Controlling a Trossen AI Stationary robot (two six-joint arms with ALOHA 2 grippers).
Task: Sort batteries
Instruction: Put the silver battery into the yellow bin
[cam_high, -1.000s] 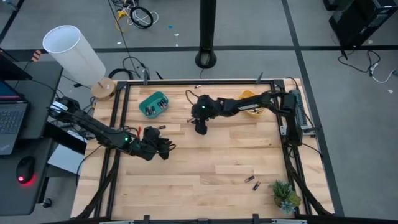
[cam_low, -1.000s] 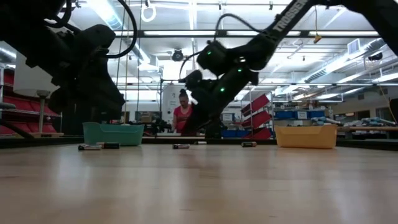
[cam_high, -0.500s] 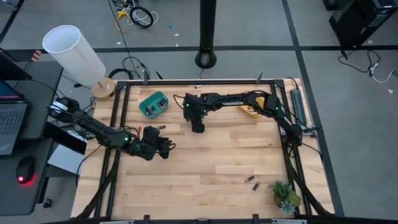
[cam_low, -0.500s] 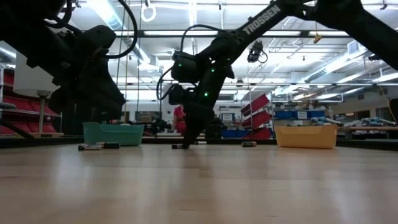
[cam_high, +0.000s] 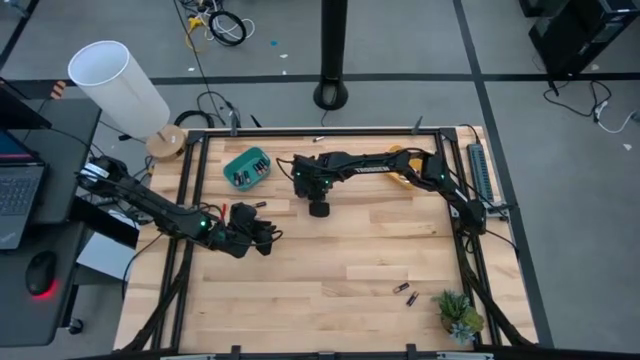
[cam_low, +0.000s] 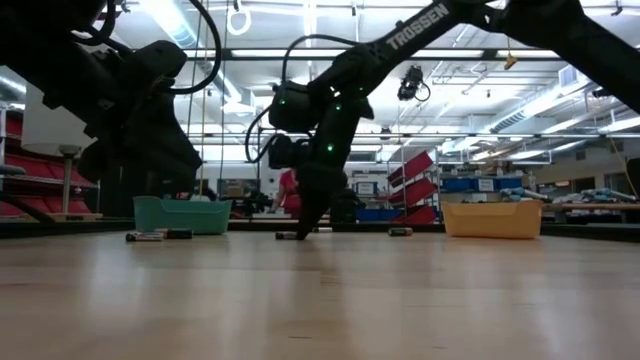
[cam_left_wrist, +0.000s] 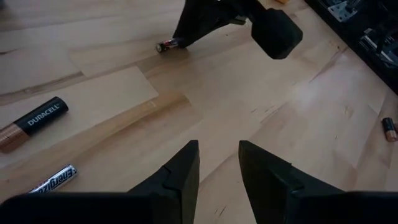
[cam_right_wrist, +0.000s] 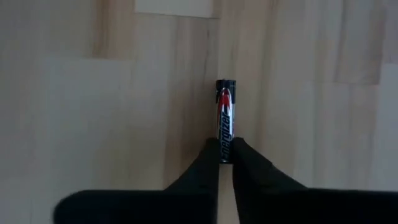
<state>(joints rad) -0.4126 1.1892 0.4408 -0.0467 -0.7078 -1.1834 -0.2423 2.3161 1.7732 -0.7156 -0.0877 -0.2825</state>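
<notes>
1. Where the right arm reaches across the far half of the table (cam_high: 330, 270), the right gripper (cam_right_wrist: 225, 154) is down at the wood with its fingers (cam_right_wrist: 205, 163) clenched on one end of a slim battery (cam_right_wrist: 224, 118) that lies flat.
2. That battery, dark with a red and silver label, sticks out past the fingertips; in the low view it shows as a small dark piece (cam_low: 290, 235) at the foot of the right gripper (cam_low: 303, 228).
3. Nearer the left edge, the left gripper (cam_left_wrist: 217, 167) hovers over bare wood, its fingers (cam_left_wrist: 181, 171) apart and holding nothing.
4. Just beside it lie 2 more batteries: a black and copper one (cam_left_wrist: 32, 122) and a silvery one (cam_left_wrist: 52, 179).
5. A teal bin (cam_high: 247, 167) at the far left holds several batteries, and an orange bin (cam_low: 492, 218) stands at the far right.
6. Another 2 batteries (cam_high: 405, 292) lie near a small plant (cam_high: 458, 314) at the near right corner.
</notes>
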